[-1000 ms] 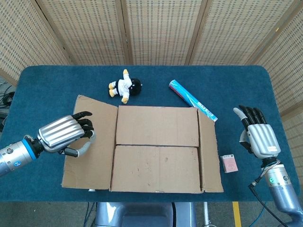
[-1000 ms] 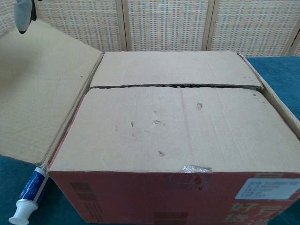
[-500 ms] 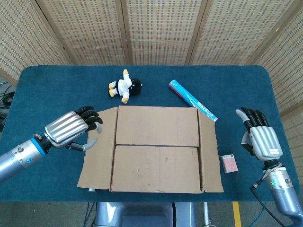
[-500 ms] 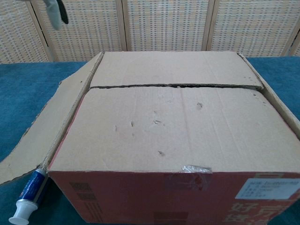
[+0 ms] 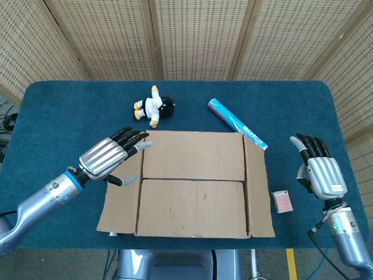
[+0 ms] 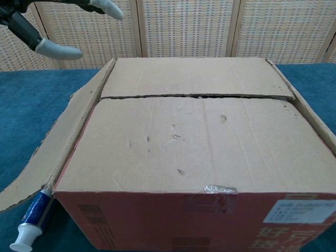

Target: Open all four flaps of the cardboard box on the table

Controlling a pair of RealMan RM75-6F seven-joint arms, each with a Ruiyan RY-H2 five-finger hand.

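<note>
The left hand (image 5: 111, 158), released with fingers spread, has moved off the left flap (image 5: 121, 201) toward the box (image 5: 192, 184) beneath it, whose two middle flaps remain shut, while the right hand (image 5: 319, 172) waits open.

A penguin plush toy (image 5: 154, 107), a blue-striped tube (image 5: 236, 123) and a small pink card (image 5: 282, 202) lie on the blue table (image 5: 70, 111).

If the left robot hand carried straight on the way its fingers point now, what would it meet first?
Probably the closed far flap of the cardboard box: the left robot hand points right and slightly away, fingertips already over that flap's left edge. Its height is unclear, so it may pass just above.
</note>
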